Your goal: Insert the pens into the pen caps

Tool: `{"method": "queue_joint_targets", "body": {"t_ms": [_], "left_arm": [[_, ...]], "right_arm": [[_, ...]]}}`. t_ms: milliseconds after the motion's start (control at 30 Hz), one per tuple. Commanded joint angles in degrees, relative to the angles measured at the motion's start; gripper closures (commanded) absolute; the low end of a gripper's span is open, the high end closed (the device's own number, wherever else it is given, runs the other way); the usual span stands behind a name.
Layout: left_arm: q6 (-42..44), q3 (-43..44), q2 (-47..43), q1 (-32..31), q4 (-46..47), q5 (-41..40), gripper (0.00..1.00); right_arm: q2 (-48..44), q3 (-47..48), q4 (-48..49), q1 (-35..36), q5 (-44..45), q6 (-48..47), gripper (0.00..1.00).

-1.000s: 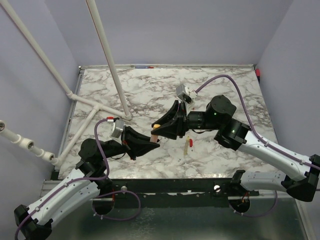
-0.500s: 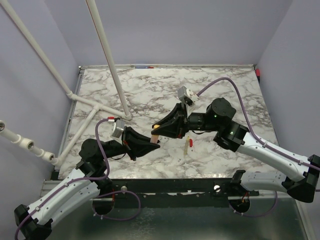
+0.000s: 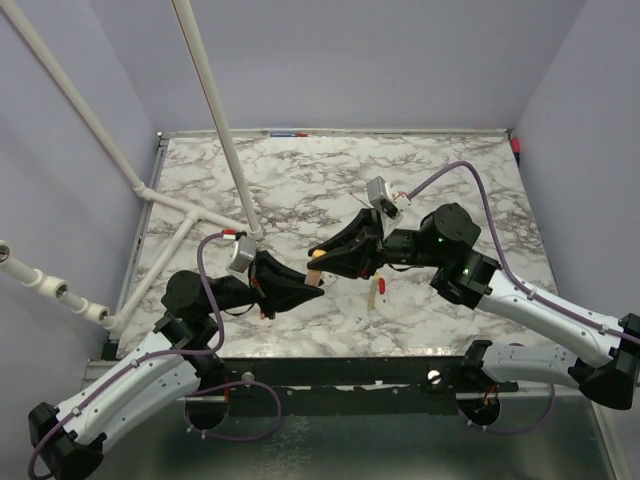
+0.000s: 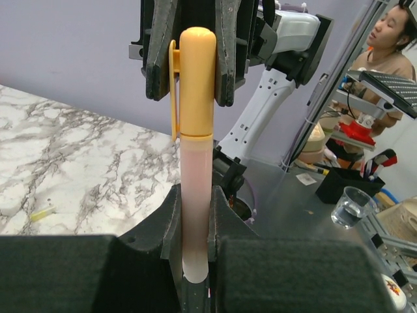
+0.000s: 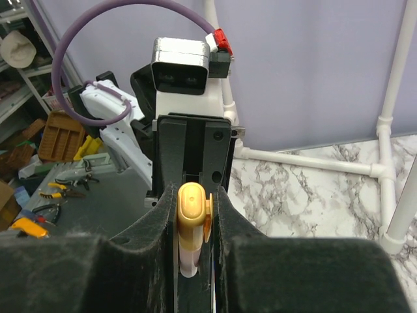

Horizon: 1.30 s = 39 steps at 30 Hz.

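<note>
**Left gripper**: centre of the top view, reaching in from the lower left. I read it as clenched on the pen's lower barrel. In the left wrist view its fingers press the barrel from both sides.

**Right gripper**: just above and right of the left one, tip to tip with it, reaching in from the right. I log it as clamped on the cap, with both fingers flush against the cap's sides in the wrist views.

**Pen**: pale pinkish-white barrel, upright in the middle of the left wrist view, held off the table between the two grippers.

**Cap**: orange, with the clip on its left side in that view. It is seated on the pen's top end and meets the barrel with no gap. In the right wrist view it shows at bottom centre.

**Red piece** and **yellow piece**: side by side on the table, just right of and below the grippers in the top view. They are too small for me to tell pen from cap.

**Table**: marble-patterned top.

**Pipe frame**: white, upper left of the top view.

**Cable**: purple, looping over the right arm.

**Person**: upper right of the left wrist view, with a clear cup at lower right.
</note>
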Motion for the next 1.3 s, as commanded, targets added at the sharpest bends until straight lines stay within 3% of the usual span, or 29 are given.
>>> {"method": "queue_joint_targets", "body": {"t_ms": [0, 500, 967, 1267], "left_arm": [[0.94, 7.05, 3.61, 0.03, 2.45, -2.29, 1.0], [6.16, 17.22, 9.58, 0.0, -1.56, 0.57, 1.0], [10.78, 24.7, 10.76, 0.03, -8.89, 0.46, 1.0], [12.57, 26.48, 10.42, 0.0, -11.39, -1.25, 1.0]], "right_arm": [[0.96, -4.92, -3.42, 2.91, -5.92, -0.58, 0.99], [-1.32, -11.41, -3.94, 4.89, -6.04, 1.04, 0.99], [0.22, -13.08, -9.52, 7.26, 1.85, 0.34, 0.99], [0.09, -15.46, -8.05, 8.09, 3.74, 1.83, 0.99]]}}
